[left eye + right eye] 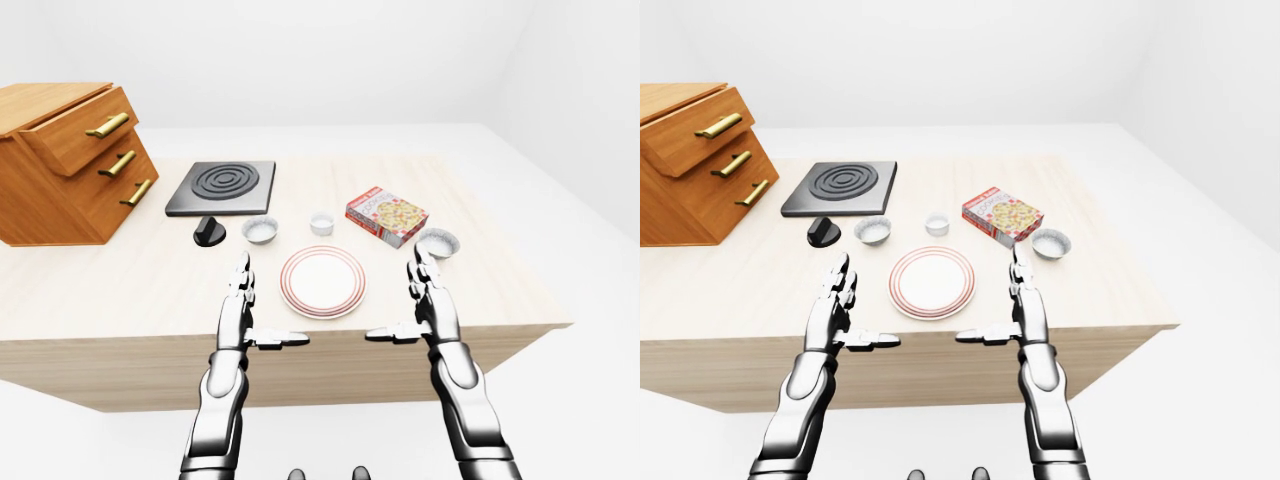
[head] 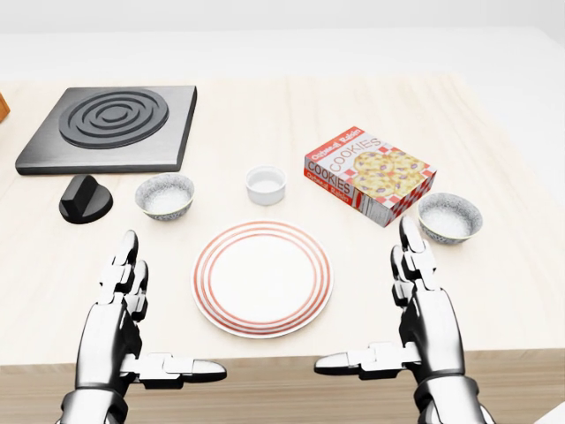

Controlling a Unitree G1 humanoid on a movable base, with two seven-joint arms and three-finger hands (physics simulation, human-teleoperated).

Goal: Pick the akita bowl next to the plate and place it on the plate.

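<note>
While holding left hand point(image 2: 115, 322) and right hand point(image 2: 428, 320) wide open, empty, reach left to akita bowl point(image 2: 163, 195) at 10 o'clock of plate point(image 2: 262, 283); grip rim, lift clear, lower level.

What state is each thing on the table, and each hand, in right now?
Red-ringed white plate: empty, lying flat.
Left grey patterned bowl: upright, untouched.
Right grey patterned bowl: upright, untouched.
Small white ramekin: upright.
Red cookie box: lying flat.
Left hand: open, empty.
Right hand: open, empty.
</note>
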